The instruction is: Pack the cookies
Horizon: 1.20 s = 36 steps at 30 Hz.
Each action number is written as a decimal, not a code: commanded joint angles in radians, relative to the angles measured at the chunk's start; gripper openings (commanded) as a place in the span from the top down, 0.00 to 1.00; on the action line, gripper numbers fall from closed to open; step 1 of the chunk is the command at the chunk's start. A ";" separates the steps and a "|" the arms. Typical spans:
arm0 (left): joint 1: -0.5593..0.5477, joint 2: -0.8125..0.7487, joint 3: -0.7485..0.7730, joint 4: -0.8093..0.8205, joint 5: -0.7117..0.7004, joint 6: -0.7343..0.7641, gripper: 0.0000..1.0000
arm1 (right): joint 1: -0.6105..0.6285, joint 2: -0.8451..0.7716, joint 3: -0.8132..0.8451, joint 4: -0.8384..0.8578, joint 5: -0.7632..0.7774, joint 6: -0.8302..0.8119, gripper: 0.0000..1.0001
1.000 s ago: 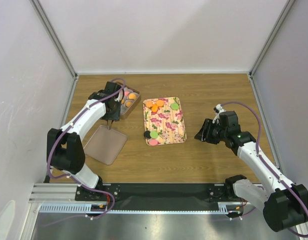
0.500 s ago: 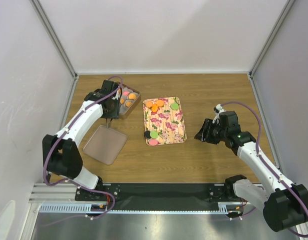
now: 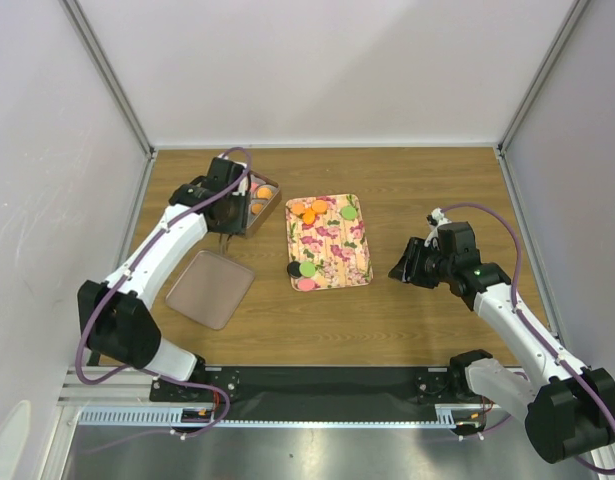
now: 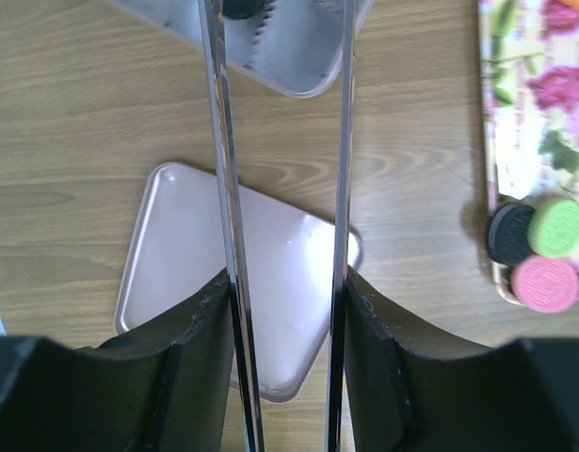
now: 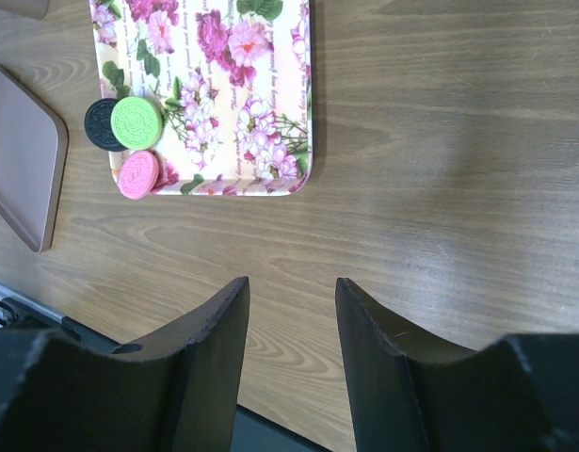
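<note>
Cookies (image 5: 137, 122) lie in two places. A black, a green and a pink one touch each other at the near-left corner of the tray (image 5: 261, 141), several orange ones and a green one sit at its far end, and more, orange among them, are already in the box (image 4: 298, 66) to the tray's left. Each is a small, flat, round disc with a faintly embossed face. The tray lies between the two arms, presumably so that either can reach it. The lid (image 4: 176, 254) rests on the table (image 5: 440, 188) nearer the arm bases, off the box, which leaves the box free for loading. The left gripper (image 4: 281, 14) hovers over the box, its short fingers holding a pair of long thin metal tongs. Their tips run to the frame edge beside what looks like a black cookie in a paper cup (image 4: 263, 21). Whether this pose is for delivery or for departure cannot be told. The right gripper (image 5: 291, 292) hangs low over bare table to the right of the tray, jaws apart and empty, probably parked clear of the working arm.
</note>
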 commanded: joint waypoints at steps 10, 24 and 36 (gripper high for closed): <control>-0.212 0.011 0.089 0.116 0.052 -0.091 0.50 | -0.011 0.027 0.072 -0.033 0.062 -0.018 0.52; -0.468 0.356 0.268 0.481 0.130 -0.209 0.49 | -0.017 -0.105 0.350 -0.248 0.271 0.092 0.52; -0.615 0.804 0.676 0.580 0.110 -0.217 0.50 | -0.017 -0.209 0.430 -0.375 0.344 0.118 0.52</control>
